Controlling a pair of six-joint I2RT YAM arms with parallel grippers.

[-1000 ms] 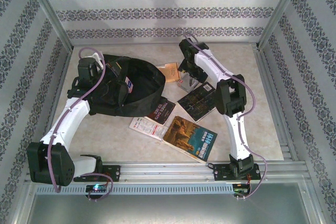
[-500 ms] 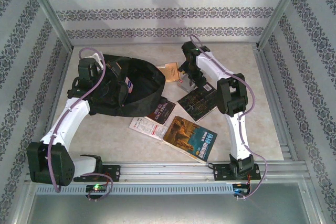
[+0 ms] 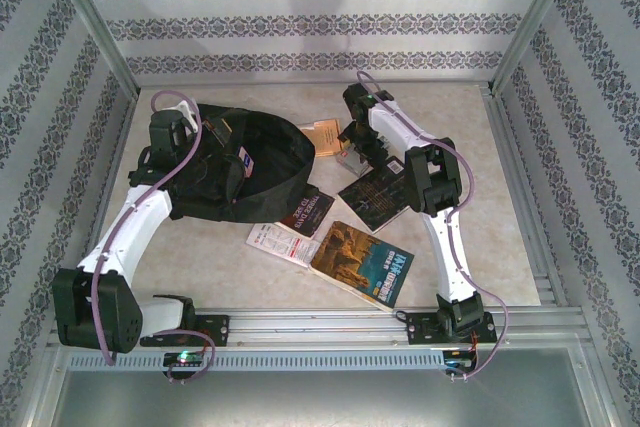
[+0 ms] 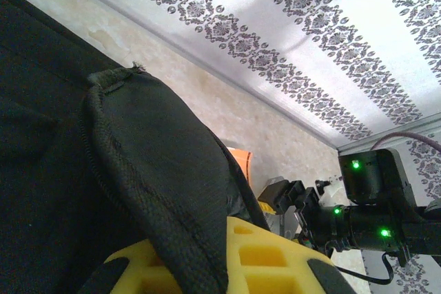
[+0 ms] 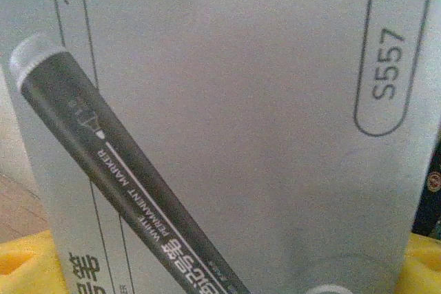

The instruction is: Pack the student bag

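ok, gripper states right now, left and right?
Left gripper: closed on rim of the large black fabric backpack.
Right gripper: open, closing on a grey cardboard marker box.

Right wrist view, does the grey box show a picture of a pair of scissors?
No, the box is printed with a dark marker pen lettered "white permanent marker".

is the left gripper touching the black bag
Touching: the left wrist view shows the soft black fabric backpack lying over the left gripper, against its yellow fingers.
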